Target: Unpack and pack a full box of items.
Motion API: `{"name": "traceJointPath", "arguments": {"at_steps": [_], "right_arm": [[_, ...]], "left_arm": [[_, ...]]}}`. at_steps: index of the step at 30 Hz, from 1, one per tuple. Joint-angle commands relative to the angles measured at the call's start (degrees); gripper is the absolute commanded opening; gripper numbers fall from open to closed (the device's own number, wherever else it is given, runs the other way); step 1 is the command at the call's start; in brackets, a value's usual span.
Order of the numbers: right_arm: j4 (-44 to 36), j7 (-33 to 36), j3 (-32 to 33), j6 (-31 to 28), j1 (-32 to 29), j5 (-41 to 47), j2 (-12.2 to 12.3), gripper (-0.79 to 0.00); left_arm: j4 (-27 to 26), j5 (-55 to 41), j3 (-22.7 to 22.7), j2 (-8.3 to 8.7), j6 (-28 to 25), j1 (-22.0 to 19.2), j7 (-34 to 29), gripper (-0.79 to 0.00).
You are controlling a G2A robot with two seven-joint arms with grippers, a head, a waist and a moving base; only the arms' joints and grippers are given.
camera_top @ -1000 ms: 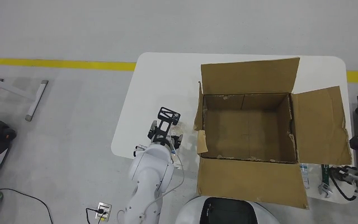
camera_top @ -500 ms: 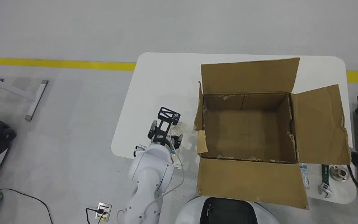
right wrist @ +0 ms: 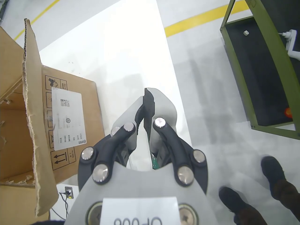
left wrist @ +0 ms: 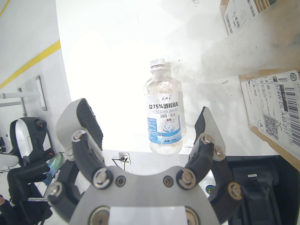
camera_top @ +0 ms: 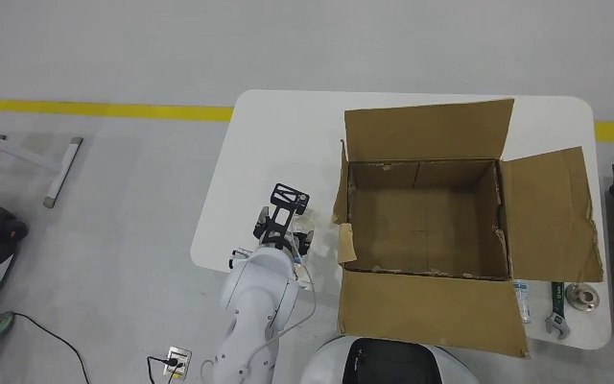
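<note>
The open cardboard box (camera_top: 422,230) stands on the white table (camera_top: 278,144) with its flaps spread and nothing visible inside. A clear bottle (left wrist: 164,108) with a blue and white label lies at the table's front edge, left of the box. My left gripper (left wrist: 143,115) hovers over it, open, one finger (left wrist: 89,118) on each side and neither touching it. From above, the left gripper (camera_top: 284,223) is beside the box's front left corner. My right gripper (right wrist: 144,104) is shut on nothing, out past the table's right side, with a box flap (right wrist: 30,94) next to it.
Near the table's front right corner lie a small tube (camera_top: 521,300), a wrench (camera_top: 556,312) and a round metal part (camera_top: 580,296). A green metal cart (right wrist: 257,71) stands on the floor to the right of the table.
The right arm has drawn back out of the top view at the right edge, uncovering the round metal part. The left arm and the bottle have kept still.
</note>
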Motion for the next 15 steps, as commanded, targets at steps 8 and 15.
{"name": "traceJointPath", "arguments": {"at_steps": [8, 15], "right_arm": [[-1.5, -17.1, -3.5, -4.0, 1.5, 2.5, -0.8, -0.785], [-1.5, -33.2, -5.3, -15.0, -0.6, 1.7, -1.6, -0.785]], "left_arm": [[0.0, 0.0, 0.0, 0.0, 0.0, 0.0, 0.0, 0.0], [0.0, 0.0, 0.0, 0.0, 0.0, 0.0, 0.0, 0.0]]}}
